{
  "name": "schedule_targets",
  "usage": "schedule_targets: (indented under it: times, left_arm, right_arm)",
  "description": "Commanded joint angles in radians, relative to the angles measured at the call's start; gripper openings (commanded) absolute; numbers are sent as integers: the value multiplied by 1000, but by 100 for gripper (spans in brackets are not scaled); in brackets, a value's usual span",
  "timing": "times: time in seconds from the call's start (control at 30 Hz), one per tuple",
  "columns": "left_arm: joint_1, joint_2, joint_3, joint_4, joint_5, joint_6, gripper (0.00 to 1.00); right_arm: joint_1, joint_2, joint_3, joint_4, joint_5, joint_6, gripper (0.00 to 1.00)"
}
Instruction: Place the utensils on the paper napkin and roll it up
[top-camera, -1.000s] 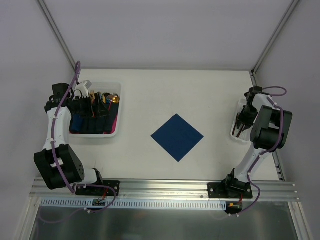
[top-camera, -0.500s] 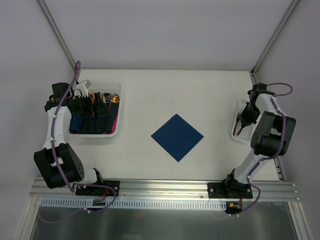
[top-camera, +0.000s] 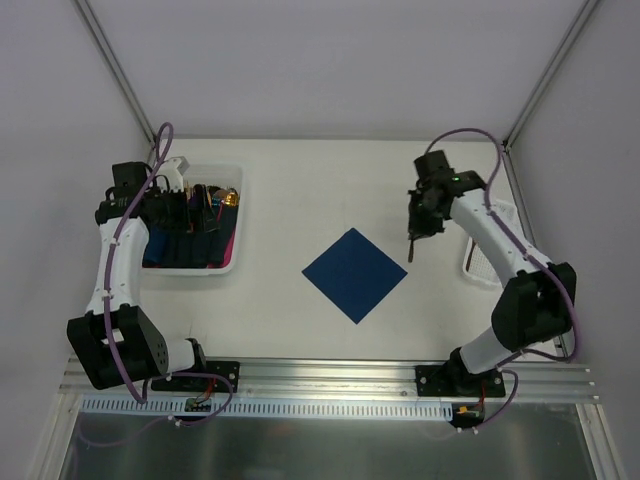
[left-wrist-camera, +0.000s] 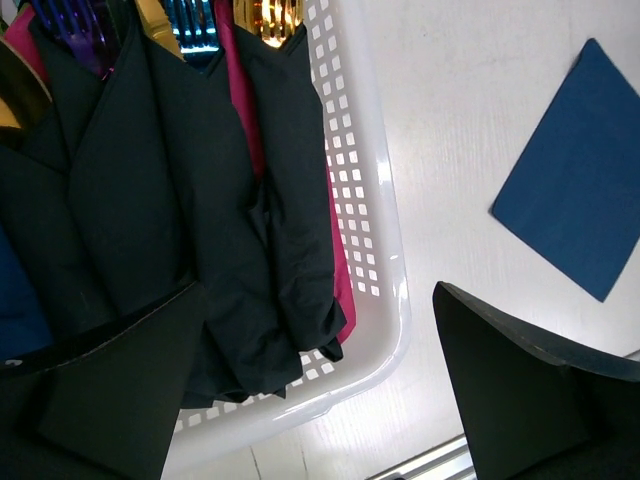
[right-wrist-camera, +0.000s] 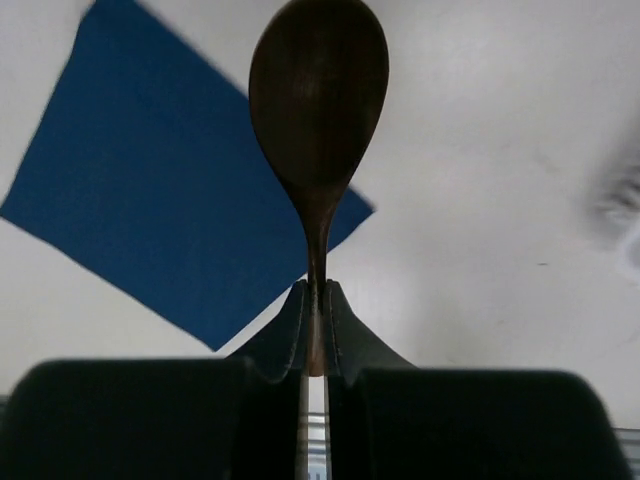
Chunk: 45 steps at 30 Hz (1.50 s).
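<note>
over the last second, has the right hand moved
Yes. The right hand swung left, off the white basket at the right edge, toward the blue napkin, holding a spoon.

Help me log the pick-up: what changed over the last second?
The right gripper took a brown wooden spoon from the white tray at the right edge, lifted it and swung left, toward the dark navy blue square paper napkin. The napkin stayed put. The left gripper stayed open over the white slotted basket.
</note>
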Motion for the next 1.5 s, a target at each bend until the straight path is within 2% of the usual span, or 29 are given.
schedule_targets:
  times: [0.0, 0.17, 0.3, 0.57, 1.1, 1.33, 1.47]
  left_arm:
    - [-62, -37, 14, 5, -156, -37, 99]
    - [-79, -54, 3, 5, -160, -69, 99]
    - [-80, -60, 0, 5, -161, -77, 99]
    - [-79, -50, -11, 6, -158, -75, 99]
    - [-79, -24, -5, 6, -163, -69, 99]
    - [-80, -24, 0, 8, -166, -66, 99]
    - [-79, -25, 9, 5, -166, -66, 99]
  right_arm:
    - [183, 91, -54, 0, -15, 153, 0]
    - [375, 242, -28, 91, 14, 255, 0]
    - [410, 347, 38, 94, 37, 278, 0]
    - [420, 456, 122, 101, 22, 287, 0]
    - [401, 536, 162, 103, 16, 305, 1]
    - [403, 531, 158, 103, 9, 307, 28]
    - [403, 481, 164, 91, 8, 309, 29]
